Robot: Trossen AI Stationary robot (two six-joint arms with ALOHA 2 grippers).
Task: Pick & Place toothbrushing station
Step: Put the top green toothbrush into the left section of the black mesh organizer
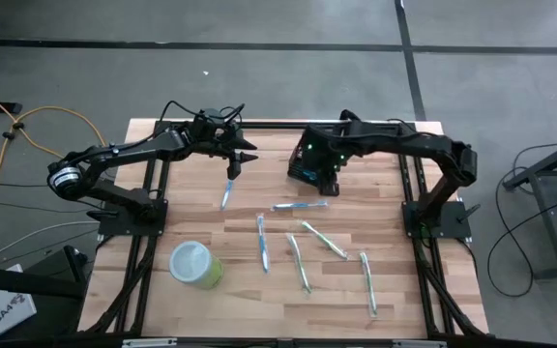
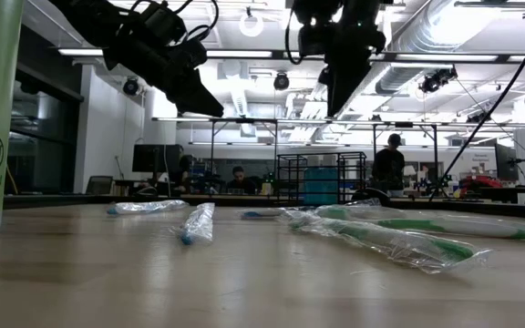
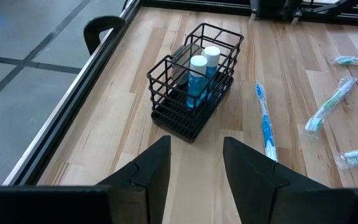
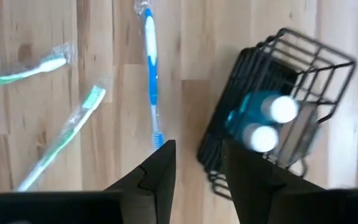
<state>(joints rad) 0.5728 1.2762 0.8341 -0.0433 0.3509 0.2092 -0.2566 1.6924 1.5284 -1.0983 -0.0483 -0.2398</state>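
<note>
The toothbrushing station, a small black wire basket (image 1: 307, 164) holding two blue tubes with white caps (image 3: 199, 71), stands on the wooden table at the far middle. It also shows in the right wrist view (image 4: 278, 112) and the low view (image 2: 322, 178). My right gripper (image 1: 329, 184) hovers open above the table by the basket's near right side (image 4: 197, 149), well above its top in the low view (image 2: 338, 107). My left gripper (image 1: 249, 155) hangs open in the air left of the basket, pointing toward it (image 3: 196, 146).
Several wrapped toothbrushes lie on the table: a blue one (image 1: 227, 193) under the left gripper, a blue one (image 1: 300, 205) just near the basket, others blue (image 1: 261, 242) and green (image 1: 325, 240) toward the near edge. A light-green cup (image 1: 196, 263) stands near left.
</note>
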